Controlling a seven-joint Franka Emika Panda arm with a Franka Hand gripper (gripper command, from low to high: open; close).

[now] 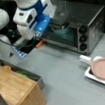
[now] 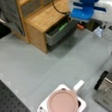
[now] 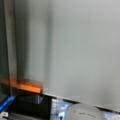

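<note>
Toaster oven (image 1: 84, 21) stands at a front view's right, door shut, a teal dish (image 1: 62, 30) inside. Gripper (image 1: 39, 35) sits high above the table; an orange object lies on the table by the oven. Jaw spread cannot be determined. No legible labels or writing.

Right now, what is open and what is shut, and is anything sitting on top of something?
Toaster oven: door shut, upright, a teal dish inside.
Oven door: upright, shut; an orange object lies on the table by the oven.
Gripper: high above the table.
Cabinet drawer: pulled out, green things inside.
Pink pan: sits on the white cooker.
</note>
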